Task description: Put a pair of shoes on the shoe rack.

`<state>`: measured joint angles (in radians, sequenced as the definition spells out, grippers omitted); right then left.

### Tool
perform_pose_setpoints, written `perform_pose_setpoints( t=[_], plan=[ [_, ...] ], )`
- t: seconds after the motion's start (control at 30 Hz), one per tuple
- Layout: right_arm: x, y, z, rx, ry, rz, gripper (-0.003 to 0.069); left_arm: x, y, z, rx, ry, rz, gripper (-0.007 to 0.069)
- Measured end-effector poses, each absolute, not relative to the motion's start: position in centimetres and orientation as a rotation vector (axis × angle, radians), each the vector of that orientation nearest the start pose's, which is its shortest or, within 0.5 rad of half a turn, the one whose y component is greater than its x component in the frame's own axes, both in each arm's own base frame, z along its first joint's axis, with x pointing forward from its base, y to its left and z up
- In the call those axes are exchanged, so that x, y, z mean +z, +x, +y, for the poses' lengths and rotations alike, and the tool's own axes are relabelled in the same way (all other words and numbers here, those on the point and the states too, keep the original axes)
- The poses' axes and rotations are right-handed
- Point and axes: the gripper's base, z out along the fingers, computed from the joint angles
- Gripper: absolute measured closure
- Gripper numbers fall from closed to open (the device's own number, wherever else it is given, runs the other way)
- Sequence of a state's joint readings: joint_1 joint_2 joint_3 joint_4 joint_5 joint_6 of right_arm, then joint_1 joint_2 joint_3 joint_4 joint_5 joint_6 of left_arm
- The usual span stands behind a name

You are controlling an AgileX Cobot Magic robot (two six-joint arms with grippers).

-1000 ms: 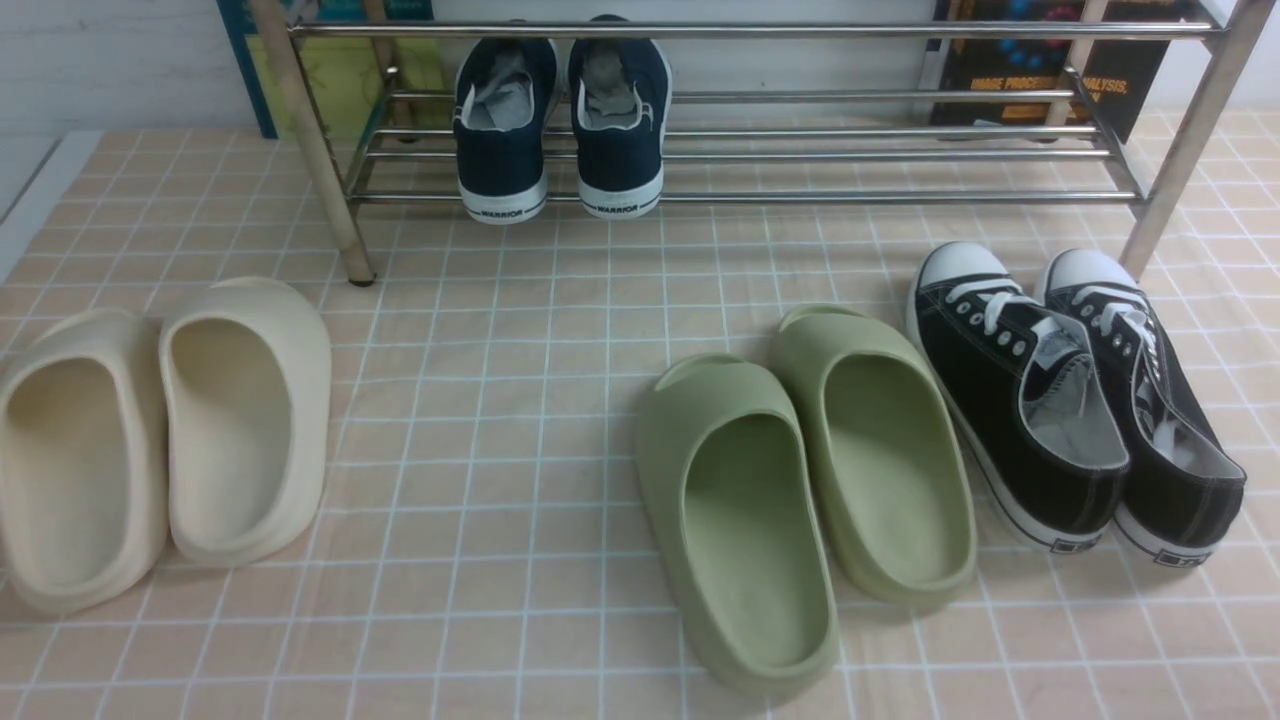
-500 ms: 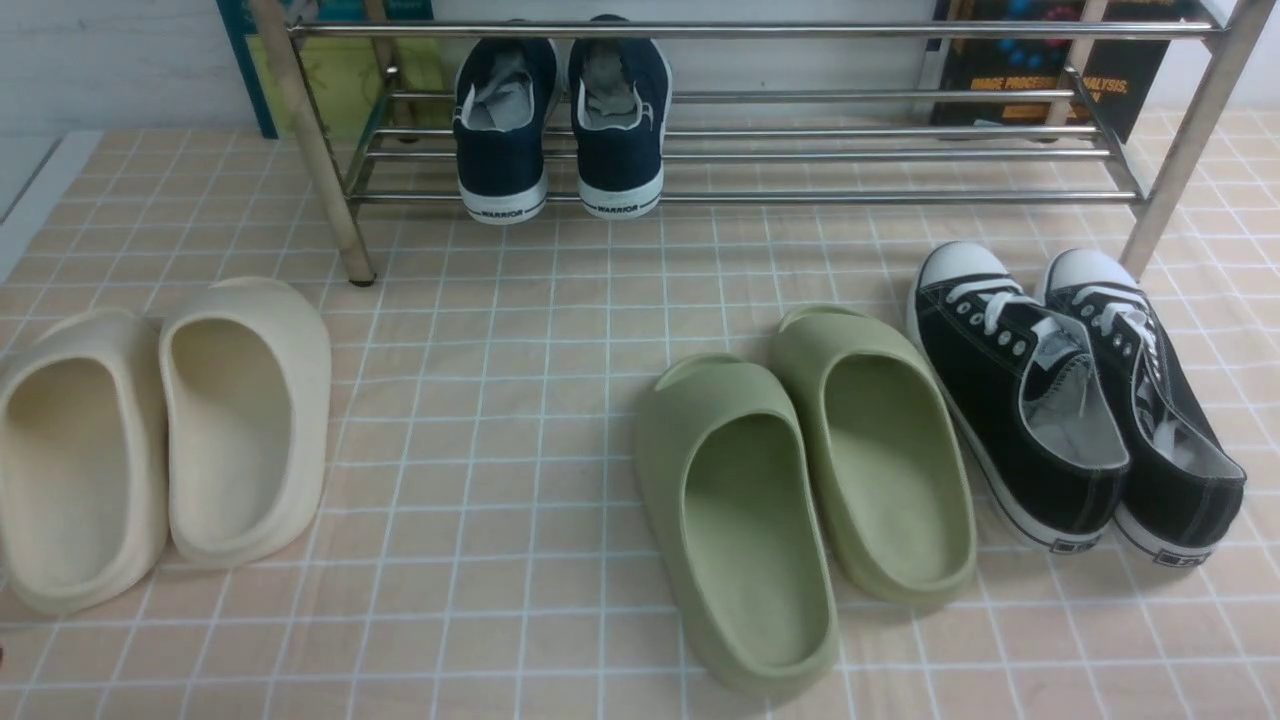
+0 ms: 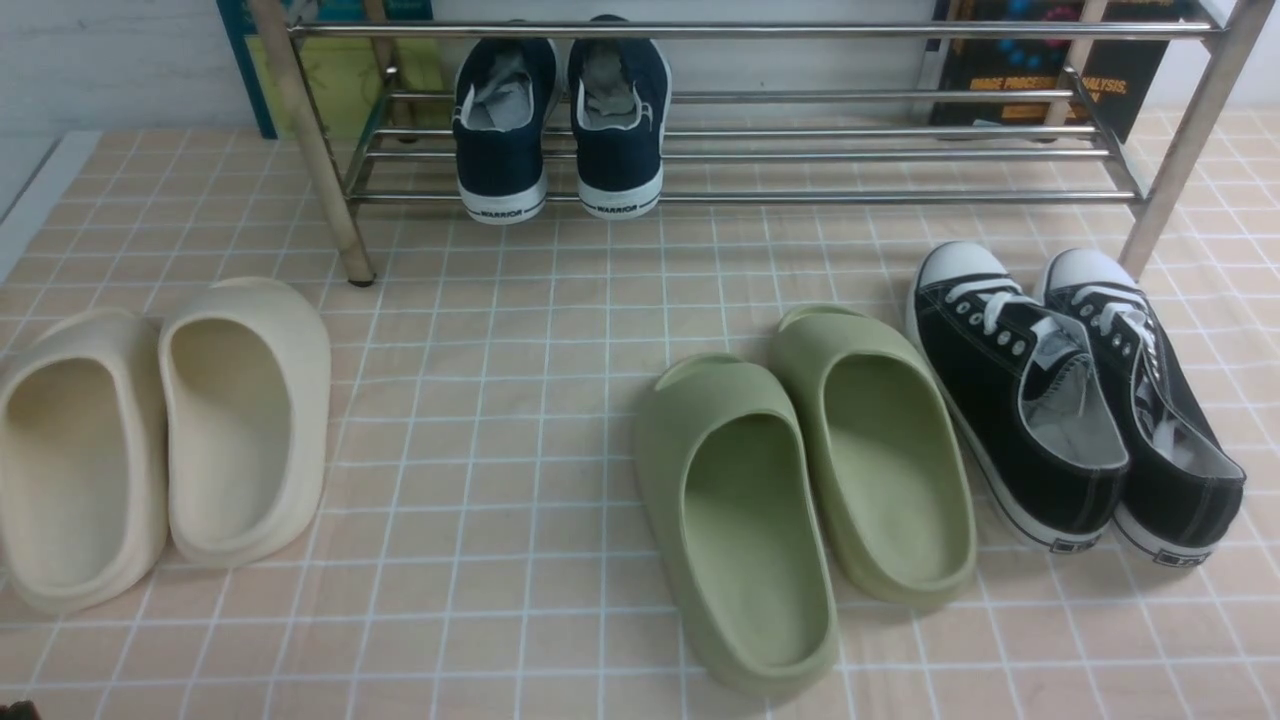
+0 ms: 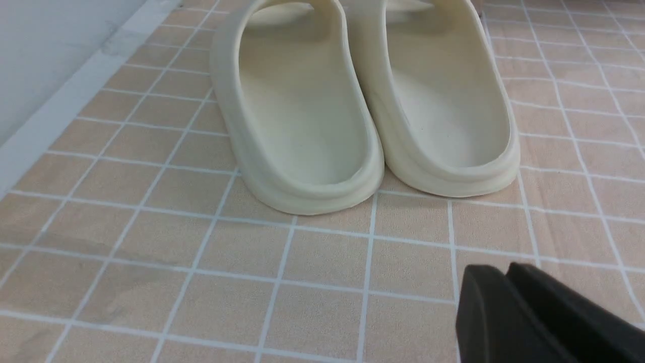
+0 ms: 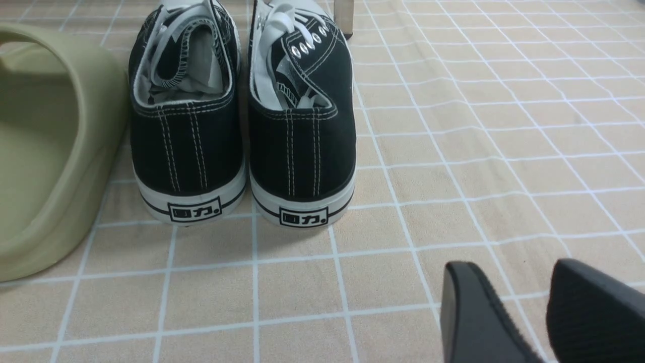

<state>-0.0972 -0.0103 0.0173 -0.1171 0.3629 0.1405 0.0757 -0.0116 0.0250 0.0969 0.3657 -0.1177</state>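
The pair of shoes sits heels-out on the shoe rack, well apart from both grippers. The left gripper hangs clenched, empty, near the cream slides; the right gripper (in front of the black sneakers) is parted.

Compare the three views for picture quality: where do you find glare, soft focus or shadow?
Front view: bright glints along the shoe rack tubes; edges slightly soft; faint shadows under the green slides. Left wrist view: even light, cream slides sharp, dark fingers blurred. Right wrist view: stitching on the black sneakers crisp, near fingers softer.
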Motion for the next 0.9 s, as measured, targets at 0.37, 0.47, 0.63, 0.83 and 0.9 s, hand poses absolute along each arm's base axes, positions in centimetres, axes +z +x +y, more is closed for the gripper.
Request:
perform_pose_setpoints(
  t=[0.37, 0.47, 0.63, 0.83, 0.9],
  plan=[
    [17.55, 5.21, -0.89, -0.085, 0.147, 1.846, 0.0419, 17.28, 5.24, 0.71, 0.066, -0.118, 1.856, 0.0550],
    [17.55, 5.21, -0.89, -0.085, 0.147, 1.846, 0.0419, 17.28, 5.24, 0.71, 0.066, -0.118, 1.856, 0.0548],
    [17.55, 5.21, -0.89, -0.085, 0.147, 1.846, 0.0419, 17.28, 5.24, 0.71, 0.066, -0.118, 1.856, 0.0541],
    [17.55, 5.21, -0.89, -0.085, 0.147, 1.846, 0.0419, 17.28, 5.24, 0.71, 0.067, -0.117, 1.856, 0.0538],
    [17.55, 5.21, -0.89, -0.085, 0.147, 1.846, 0.0419, 17.28, 5.24, 0.71, 0.068, -0.117, 1.856, 0.0538]
  ],
)
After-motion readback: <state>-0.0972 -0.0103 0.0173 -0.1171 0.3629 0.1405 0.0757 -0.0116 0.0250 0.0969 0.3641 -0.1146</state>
